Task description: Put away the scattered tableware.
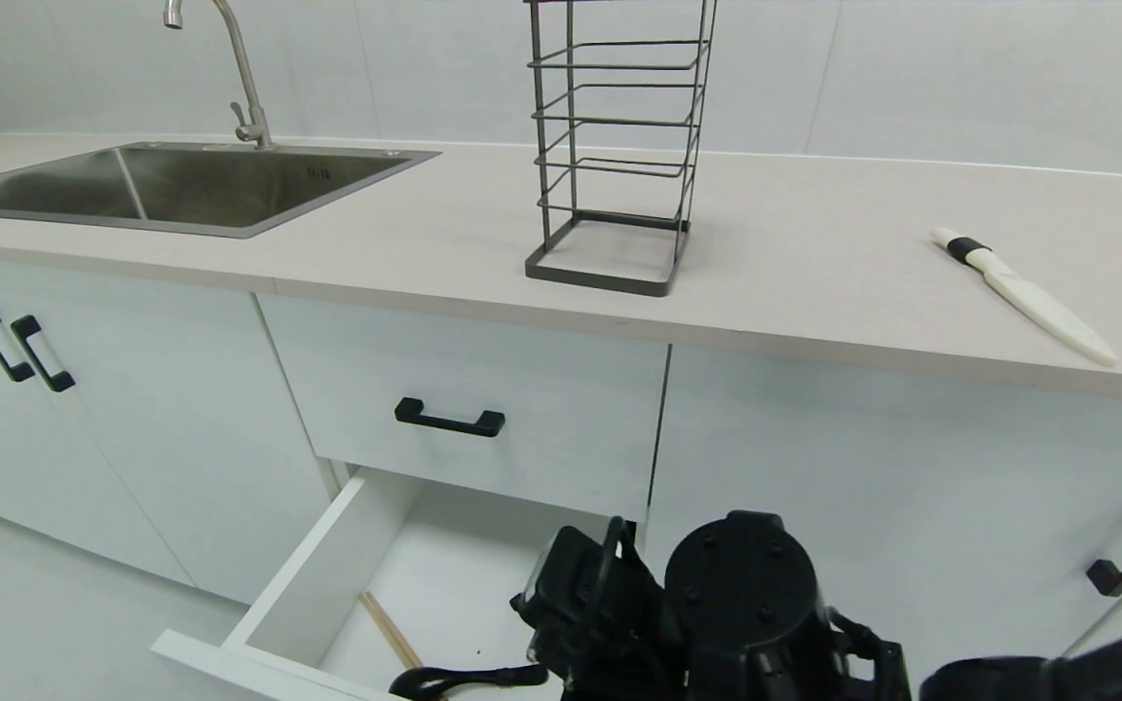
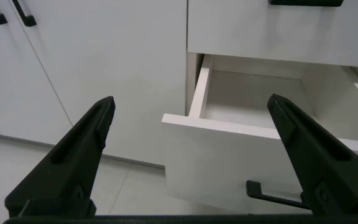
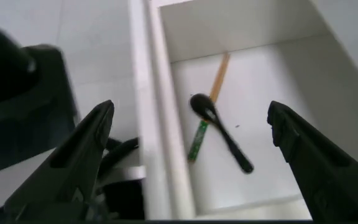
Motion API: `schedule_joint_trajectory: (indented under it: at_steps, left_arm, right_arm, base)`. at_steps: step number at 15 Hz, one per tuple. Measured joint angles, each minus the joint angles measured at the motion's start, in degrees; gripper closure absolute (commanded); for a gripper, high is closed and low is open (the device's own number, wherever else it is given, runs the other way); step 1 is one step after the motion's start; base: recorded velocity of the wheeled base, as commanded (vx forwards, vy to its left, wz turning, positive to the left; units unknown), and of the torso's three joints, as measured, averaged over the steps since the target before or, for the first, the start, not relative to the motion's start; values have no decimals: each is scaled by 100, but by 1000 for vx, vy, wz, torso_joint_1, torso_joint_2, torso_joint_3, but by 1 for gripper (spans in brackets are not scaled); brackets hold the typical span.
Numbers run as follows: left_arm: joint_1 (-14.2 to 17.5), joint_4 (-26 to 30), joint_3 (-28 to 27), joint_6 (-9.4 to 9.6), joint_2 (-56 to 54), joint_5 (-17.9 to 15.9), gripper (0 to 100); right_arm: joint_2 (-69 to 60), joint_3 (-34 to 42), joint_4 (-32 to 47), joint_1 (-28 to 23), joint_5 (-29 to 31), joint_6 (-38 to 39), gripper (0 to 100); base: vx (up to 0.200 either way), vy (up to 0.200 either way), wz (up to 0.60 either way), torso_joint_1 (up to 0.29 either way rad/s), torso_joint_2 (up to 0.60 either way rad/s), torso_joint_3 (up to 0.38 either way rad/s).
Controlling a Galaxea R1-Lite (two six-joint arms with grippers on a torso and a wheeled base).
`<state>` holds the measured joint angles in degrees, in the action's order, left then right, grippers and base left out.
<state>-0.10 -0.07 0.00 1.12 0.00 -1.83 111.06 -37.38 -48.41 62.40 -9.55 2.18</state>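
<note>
A white knife (image 1: 1024, 294) with a black band lies on the right of the counter. Below it, the lower drawer (image 1: 308, 574) stands pulled out. Inside lie a black spoon (image 3: 219, 130) and a pair of wooden chopsticks (image 3: 209, 109) with green ends; the chopsticks (image 1: 391, 628) also show in the head view. My right gripper (image 3: 191, 155) hangs open above the drawer, with nothing between its fingers (image 3: 73, 162). My left gripper (image 2: 191, 162) is open and empty in front of the drawer's left front corner (image 2: 185, 124).
A tall dark wire rack (image 1: 615, 146) stands mid-counter, with a steel sink (image 1: 181, 180) and its faucet (image 1: 244, 78) at the left. The upper drawer (image 1: 449, 421) is closed. The open drawer's black handle (image 2: 278, 196) juts toward me. Closed cabinet doors flank both sides.
</note>
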Motion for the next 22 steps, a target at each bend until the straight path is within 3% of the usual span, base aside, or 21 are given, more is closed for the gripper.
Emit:
schedule_joint_trajectory:
  at_steps: [7,14,22]
  left_arm:
    - [0,0,0,0,0,0,0]
    - [0,0,0,2,0,-2,0]
    - [0,0,0,-6,0,-22,0]
  right_arm:
    - [-678,651,-107,99,-61,-66,0]
    - [-1814,1938,-50,79,-72,-106,0]
    - [-4176,3189,856,-1362,-521,-129,0]
  base:
    - [0,0,0,0,0,0]
    - [0,0,0,0,0,0]
    - [0,0,0,0,0,0]
